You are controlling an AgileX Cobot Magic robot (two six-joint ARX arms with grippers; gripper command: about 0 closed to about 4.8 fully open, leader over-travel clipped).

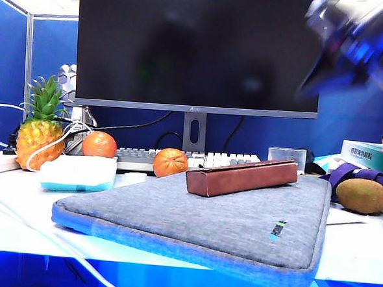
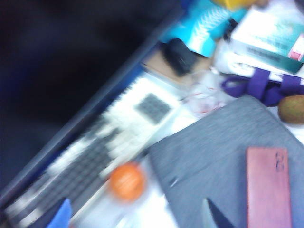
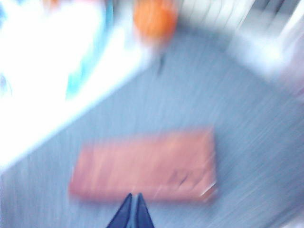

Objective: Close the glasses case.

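The reddish-brown glasses case [image 1: 241,177] lies on the grey laptop sleeve [image 1: 226,217], its flap down flat against the body. My left gripper [image 2: 137,216] hovers open above the sleeve's edge, with the glasses case [image 2: 268,187] off to one side of its wide-spread fingertips and nothing between them. My right gripper [image 3: 133,202] is shut and empty, its tips well above the glasses case [image 3: 147,164] and not touching it. A blurred blue-black arm [image 1: 354,36] hangs at the exterior view's upper right.
Behind the sleeve are a keyboard [image 1: 177,159], an orange [image 1: 170,162] and a monitor [image 1: 197,46]. A pineapple [image 1: 39,134], a second orange [image 1: 99,144] and a white-teal box [image 1: 79,172] stand at left. Kiwis [image 1: 361,195], a purple strap [image 1: 365,175] and boxes sit at right.
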